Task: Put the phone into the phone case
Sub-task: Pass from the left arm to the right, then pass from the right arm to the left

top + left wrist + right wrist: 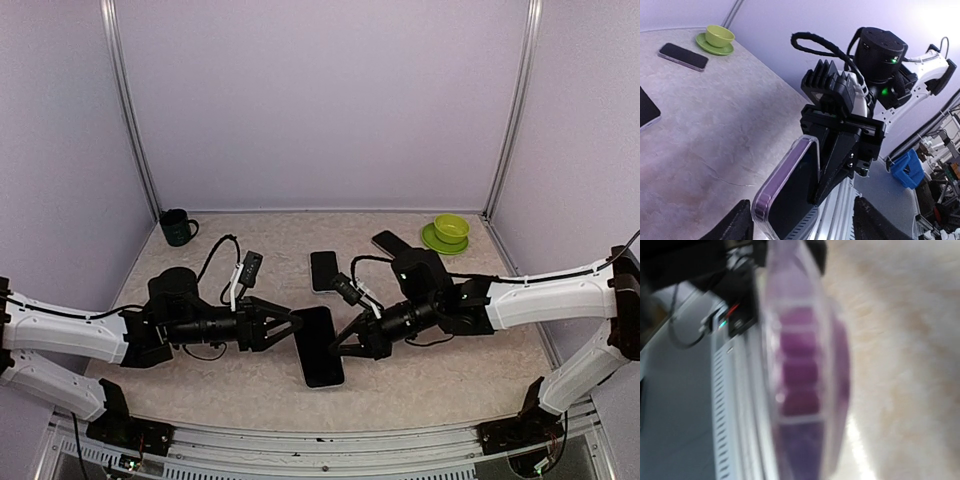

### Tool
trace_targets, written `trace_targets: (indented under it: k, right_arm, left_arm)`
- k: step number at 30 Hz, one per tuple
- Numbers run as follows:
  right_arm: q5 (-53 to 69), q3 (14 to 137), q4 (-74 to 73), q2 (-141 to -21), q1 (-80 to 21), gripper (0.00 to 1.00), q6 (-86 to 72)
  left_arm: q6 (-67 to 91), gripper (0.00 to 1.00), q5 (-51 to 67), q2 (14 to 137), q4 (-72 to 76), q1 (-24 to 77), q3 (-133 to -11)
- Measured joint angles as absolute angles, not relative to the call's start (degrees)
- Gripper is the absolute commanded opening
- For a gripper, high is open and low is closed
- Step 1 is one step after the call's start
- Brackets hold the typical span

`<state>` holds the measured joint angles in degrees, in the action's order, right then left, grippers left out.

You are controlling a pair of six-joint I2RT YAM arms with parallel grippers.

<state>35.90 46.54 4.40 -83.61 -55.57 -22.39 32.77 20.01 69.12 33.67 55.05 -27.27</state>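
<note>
Pinching one long edge of the phone case (320,345), the right gripper (343,347) has its jaws pressed together on the clear, purple-tinted rim. It holds the case in the gap between the two arms, at about 6 o'clock from the middle of the table (450,370). In the left wrist view the case is tilted and lifted, with its rounded corner toward the camera. A dark, glossy face lies inside the rim, but I cannot tell whether that is a phone seated in the case or the case's own back. The left gripper (290,325) is spread. Its fingers (737,225) show at 7 and 5 o'clock of its own wrist view, well apart, with the case between them and neither finger touching it. The right wrist view is badly blurred and gives only the purple edge of the case running up the frame, with pale table surface at 3 o'clock of it. From above, a dark phone (323,270) lies flat at 12 o'clock of the held case. A second phone (390,243) lies flat at 1 o'clock, further back and angled. Just beside it at 3 o'clock, a green cup (452,227) sits on a green saucer (432,241) near the far right corner. A dark mug (178,227) stands upright at 10 o'clock, by the far left corner.
</note>
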Motion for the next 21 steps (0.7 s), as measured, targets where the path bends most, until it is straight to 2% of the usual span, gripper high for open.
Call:
trace_targets:
  k: [4,13,21]
  right_arm:
    - [30.76,46.54,5.28,-83.59,-55.29,0.00,-25.45]
    - [17.45,44.97,9.63,-80.88,-55.16,0.00,-34.81]
    - [9.87,37.34,19.90,-74.30,-55.05,0.00,-40.95]
  left_arm:
    - [34.09,0.76,15.46,68.77,33.30,55.05,-27.27]
    - [37.78,0.77,5.72,69.45,32.56,56.71,-27.27]
    - [42.30,0.77,2.22,72.71,38.33,58.41,-25.12]
